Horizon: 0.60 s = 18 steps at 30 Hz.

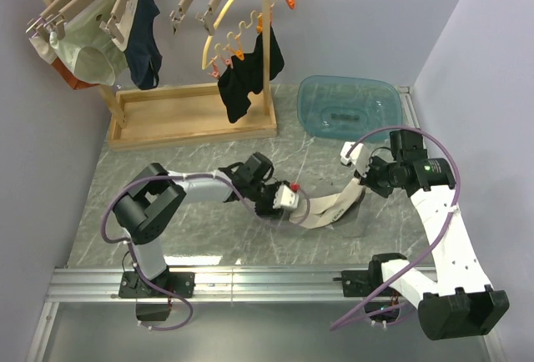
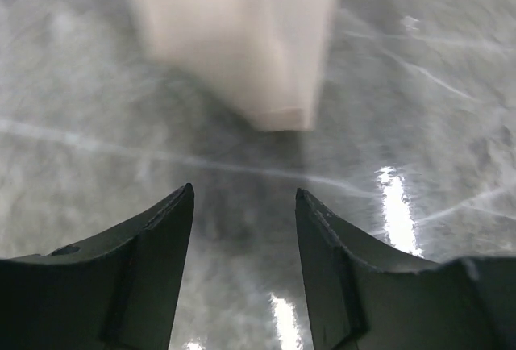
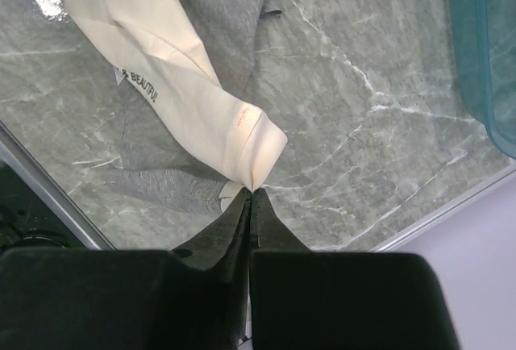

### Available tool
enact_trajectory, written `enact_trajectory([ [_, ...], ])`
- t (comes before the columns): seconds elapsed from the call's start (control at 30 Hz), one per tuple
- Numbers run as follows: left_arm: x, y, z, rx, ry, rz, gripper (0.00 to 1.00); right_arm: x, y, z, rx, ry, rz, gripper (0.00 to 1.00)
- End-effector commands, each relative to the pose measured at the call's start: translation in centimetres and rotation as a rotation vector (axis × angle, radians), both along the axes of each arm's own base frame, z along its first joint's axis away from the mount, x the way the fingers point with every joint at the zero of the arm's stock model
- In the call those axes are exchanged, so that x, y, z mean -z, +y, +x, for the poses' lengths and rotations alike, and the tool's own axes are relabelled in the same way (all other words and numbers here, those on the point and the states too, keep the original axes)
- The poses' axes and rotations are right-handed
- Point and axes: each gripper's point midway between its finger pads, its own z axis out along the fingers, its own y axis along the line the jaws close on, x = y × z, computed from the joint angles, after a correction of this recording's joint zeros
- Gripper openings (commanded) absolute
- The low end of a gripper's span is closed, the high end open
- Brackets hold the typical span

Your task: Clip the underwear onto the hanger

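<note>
Right gripper (image 3: 251,193) pinches underwear (image 3: 193,116) (waistband corner, seemingly).

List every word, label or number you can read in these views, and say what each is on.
"BEAUTIFUL": dark print along the band of the underwear, right wrist view; the mark just before it is unclear.
Small white tag beside that print: too small to read.
Dark label inside the blue tub: too small to read.
Left wrist view: no text.

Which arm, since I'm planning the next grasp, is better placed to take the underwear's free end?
Left, probably. The left gripper stands open and empty, close to the loose end of the underwear, while the right gripper is shut on the opposite corner and is needed there.
</note>
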Motion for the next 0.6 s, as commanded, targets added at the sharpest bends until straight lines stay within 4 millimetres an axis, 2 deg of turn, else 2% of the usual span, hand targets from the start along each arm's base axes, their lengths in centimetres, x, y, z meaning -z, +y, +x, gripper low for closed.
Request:
enact_trajectory([
  [0.0,-2.4,-1.7,0.0,0.171,-0.249,-0.077,0.60,-0.5,-0.2,0.8,0.027,-0.032,0.024,0.00],
  [0.03,-1.5,-1.2,-0.8,0.195,-0.263,-0.060,0.60,-0.5,-0.3,0.9,0.031,-0.032,0.023,0.00],
  [0.1,-2.1,-2.1,-1.1,0.262,-0.369,-0.097,0.60,-0.5,-0.4,1.0,0.037,-0.031,0.030,0.00],
  [0.17,-1.5,-2.1,-2.2,0.308,-0.378,-0.086,0.60,-0.6,-0.3,1.1,0.043,-0.023,0.042,0.00],
  [0.57,-0.6,-5.2,-2.2,0.390,-0.399,-0.091,0.55,-0.5,-0.3,0.9,0.044,-0.020,0.056,0.00],
])
